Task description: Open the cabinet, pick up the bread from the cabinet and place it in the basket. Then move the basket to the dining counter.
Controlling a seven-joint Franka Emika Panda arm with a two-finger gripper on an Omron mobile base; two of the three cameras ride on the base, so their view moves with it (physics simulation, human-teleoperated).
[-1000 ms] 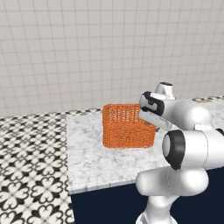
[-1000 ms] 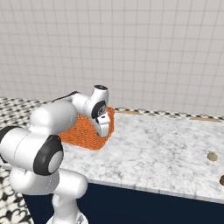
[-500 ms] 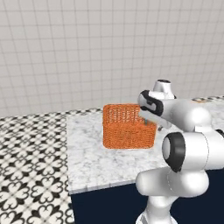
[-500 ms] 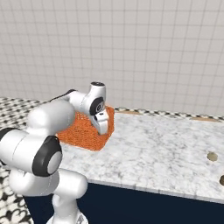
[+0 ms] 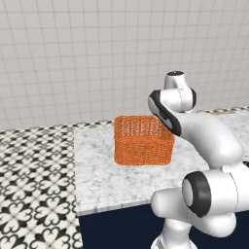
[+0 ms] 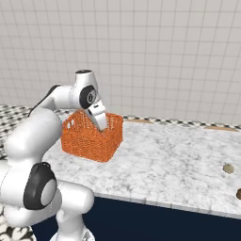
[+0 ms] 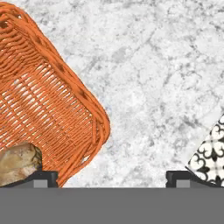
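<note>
Now that the gripper [image 7: 111,177] has spread wide and let go, the basket [image 5: 143,140] rests on the dining counter [image 6: 179,160] — bread [image 7: 17,162] inside — delivery apparently complete.

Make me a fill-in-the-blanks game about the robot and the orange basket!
1. The orange basket sits on a ____ counter top.
2. Inside the basket lies a brown piece of ____.
3. The gripper has its fingers spread ____, holding nothing.
4. The floor beside the counter has a black-and-white ____ pattern.

Missing words: marble; bread; open; tile
</note>
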